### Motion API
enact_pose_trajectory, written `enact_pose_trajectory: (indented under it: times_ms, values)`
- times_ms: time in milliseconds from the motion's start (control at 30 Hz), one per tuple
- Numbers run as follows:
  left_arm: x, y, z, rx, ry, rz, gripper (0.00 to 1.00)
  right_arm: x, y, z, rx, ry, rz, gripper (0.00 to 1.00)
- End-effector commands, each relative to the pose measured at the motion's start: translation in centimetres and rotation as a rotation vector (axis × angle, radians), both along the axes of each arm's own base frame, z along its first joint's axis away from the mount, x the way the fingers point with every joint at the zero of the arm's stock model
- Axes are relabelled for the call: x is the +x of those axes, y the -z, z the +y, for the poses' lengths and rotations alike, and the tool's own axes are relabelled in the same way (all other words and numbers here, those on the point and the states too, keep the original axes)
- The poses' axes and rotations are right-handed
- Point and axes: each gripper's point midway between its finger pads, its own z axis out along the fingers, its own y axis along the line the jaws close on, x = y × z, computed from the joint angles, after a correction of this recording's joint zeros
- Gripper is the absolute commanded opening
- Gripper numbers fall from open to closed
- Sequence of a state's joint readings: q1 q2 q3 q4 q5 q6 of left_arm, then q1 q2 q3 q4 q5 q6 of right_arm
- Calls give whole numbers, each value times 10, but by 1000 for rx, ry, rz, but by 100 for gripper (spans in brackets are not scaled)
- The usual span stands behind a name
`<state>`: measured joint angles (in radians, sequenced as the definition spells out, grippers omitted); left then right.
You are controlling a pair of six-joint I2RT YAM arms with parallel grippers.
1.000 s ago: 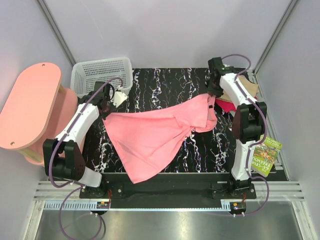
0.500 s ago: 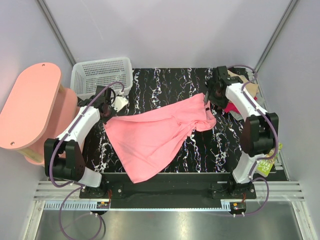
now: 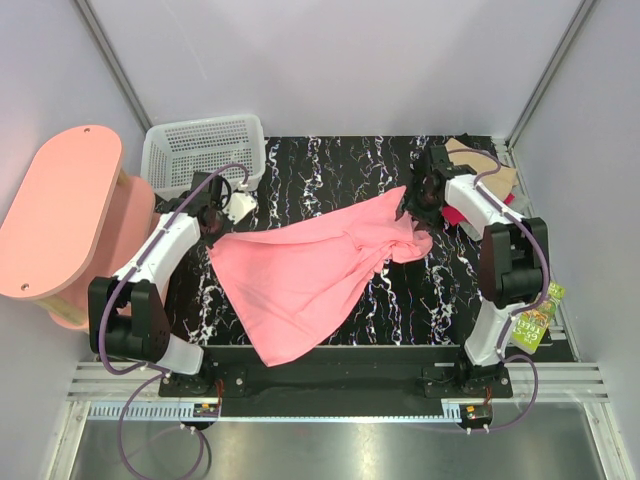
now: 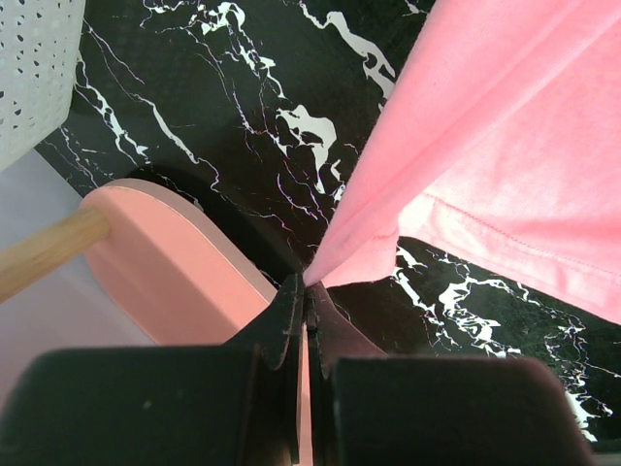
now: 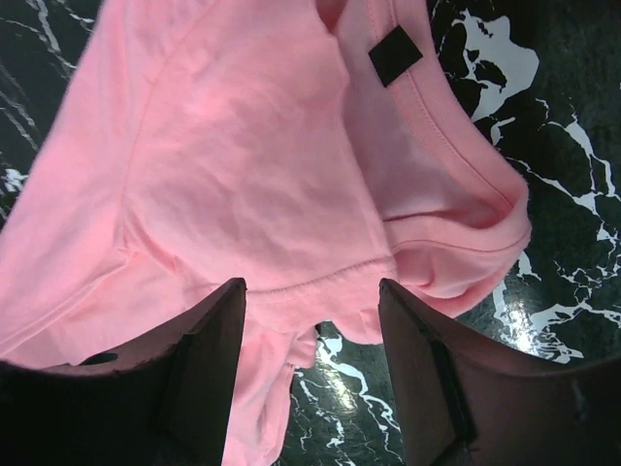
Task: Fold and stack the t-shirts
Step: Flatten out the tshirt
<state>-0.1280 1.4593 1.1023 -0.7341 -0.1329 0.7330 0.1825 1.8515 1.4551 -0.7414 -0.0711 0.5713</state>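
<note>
The pink shirt (image 3: 310,275) lies unfolded and rumpled across the middle of the table (image 3: 330,160), one end spilling over the near edge. The left gripper (image 4: 306,291) is clenched on a corner of the cloth at the table's left edge. The right gripper (image 5: 310,291) hangs released above the collar, grasping nothing. Folded shirts (image 3: 480,175), tan over red as far as I can make out, sit in the far right corner. Judging by this, the pink one is not yet folded or stacked.

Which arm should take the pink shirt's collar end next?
Right. The right claw, open, hangs over the pink shirt by its collar, while the left claw is shut on the shirt's other end.
</note>
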Motion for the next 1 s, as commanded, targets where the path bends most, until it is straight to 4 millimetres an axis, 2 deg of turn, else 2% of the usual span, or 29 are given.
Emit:
enact_pose_trajectory:
  times_ms: [0, 200, 367, 833, 867, 933, 967]
  values:
    - [7, -16, -2, -12, 9, -73, 0, -4, 25, 0, 1, 11, 43, 64]
    - [5, -12, -2, -10, 11, -63, 0, -16, 43, -1, 15, 21, 79, 63]
    - [6, -11, -3, -16, 9, -60, 0, -18, 43, -1, 19, 25, 75, 59]
    - [4, -4, -3, -14, 2, -43, 0, -14, 30, -2, 14, 20, 40, 20]
    - [5, -4, -3, -14, 2, -44, 0, -11, 26, -4, 5, 21, 25, 14]
    - [5, -4, -3, -15, 1, -44, 0, -10, 20, -6, -9, 19, 12, 10]
    - [5, -3, -3, -15, -1, -41, 0, -6, 11, -8, -16, 22, -13, 6]
